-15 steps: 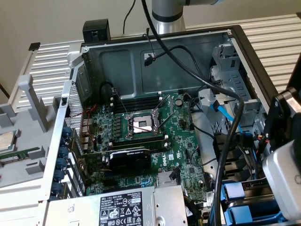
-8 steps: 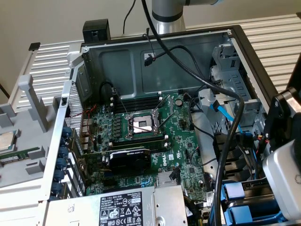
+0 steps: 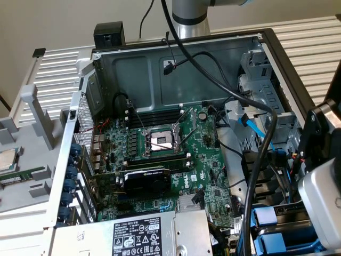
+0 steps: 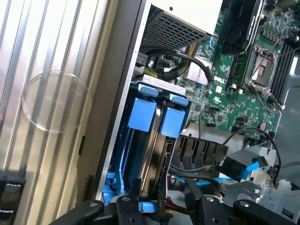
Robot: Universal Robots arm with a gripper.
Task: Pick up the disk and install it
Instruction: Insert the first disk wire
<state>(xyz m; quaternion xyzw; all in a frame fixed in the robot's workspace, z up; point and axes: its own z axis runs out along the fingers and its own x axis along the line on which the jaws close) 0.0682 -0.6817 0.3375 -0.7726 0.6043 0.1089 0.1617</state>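
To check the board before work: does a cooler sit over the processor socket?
No, the socket on the board lies bare, with its metal frame in plain sight.

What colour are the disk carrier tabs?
Blue; the tabs show best in the wrist view.

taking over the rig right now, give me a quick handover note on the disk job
gripper: down at the drive bay; can't read whether it is open or shut.
disk: looks to stand edge-on in that bay, between the blue carrier tabs, straight ahead of the gripper.
done: the disk appears to have been picked up and brought into the bay.
left: full seating not confirmed, and it is unclear whether the gripper has hold of it.
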